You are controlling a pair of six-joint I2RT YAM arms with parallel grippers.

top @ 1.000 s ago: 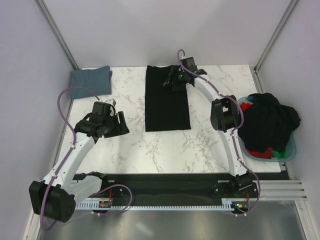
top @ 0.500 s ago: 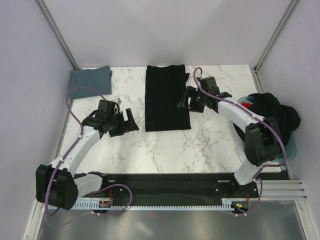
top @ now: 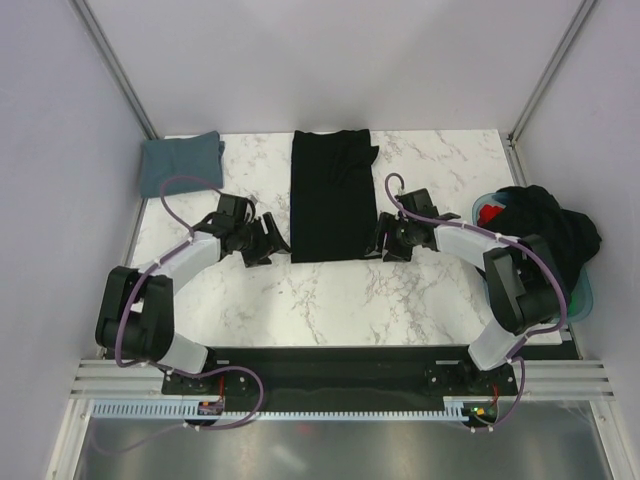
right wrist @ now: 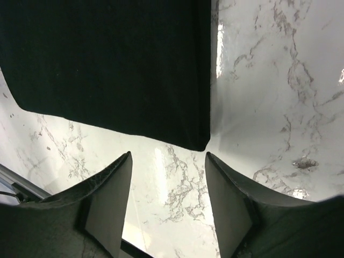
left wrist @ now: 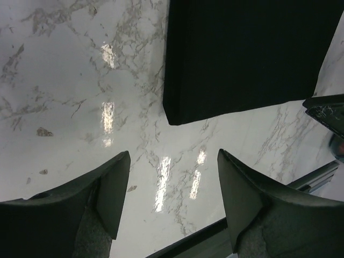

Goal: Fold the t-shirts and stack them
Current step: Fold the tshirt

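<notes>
Marble-patterned white table [top: 330,300], from above, holds the long folded black t-shirt [top: 333,195] at its centre; within the last second the left gripper [top: 268,240] and right gripper [top: 388,240] have swung in beside its near hem. Left wrist: fingers [left wrist: 110,188] spread just short of the near-left corner, so a shallow pinch may catch only the top layer. Right wrist: fingers [right wrist: 107,199] likewise apart at the near-right corner; uneven lifts would skew the fold.

Black t-shirt [top: 333,195], grey-veined white marble table [top: 440,290], slate-blue folded shirt [top: 180,162], seemingly teal basket [top: 586,290]
</notes>
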